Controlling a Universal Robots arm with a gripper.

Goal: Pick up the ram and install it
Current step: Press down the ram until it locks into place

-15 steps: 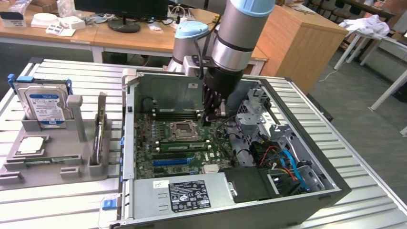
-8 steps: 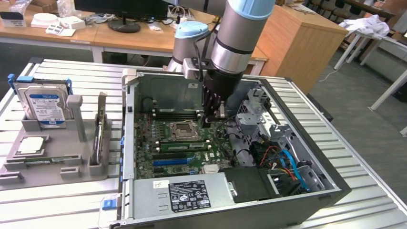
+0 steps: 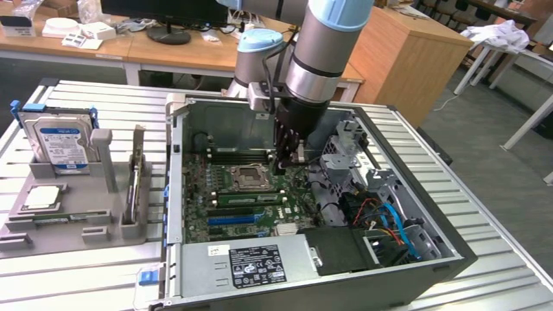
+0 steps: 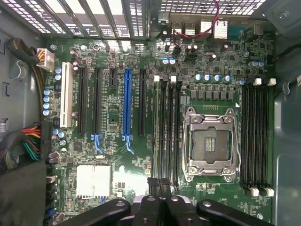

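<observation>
Ok so going from the exterior view's left: a grey rack (image 3: pixel 82 228) sits on the slatted worktop (image 3: pixel 87 275), with a blue-labelled hard drive (image 3: pixel 57 139) standing up in it and a small square silver chip (image 3: pixel 43 197) lying flat in front of that. Just beside it is the open PC case (image 3: pixel 175 194), lying on its side with the green motherboard (image 3: pixel 199 227) facing up. The ram (image 3: pixel 250 197) is down in the slot bank right next to the empty processor socket (image 3: pixel 250 176), on the side nearer the blue card slot (image 3: pixel 232 220). The hand (image 3: pixel 289 167) is down inside the case at that stick's right end, fingers pinched together. Can't tell if they actually touch it. Further right is a tangle of blue and orange cables (image 3: pixel 390 223).
</observation>
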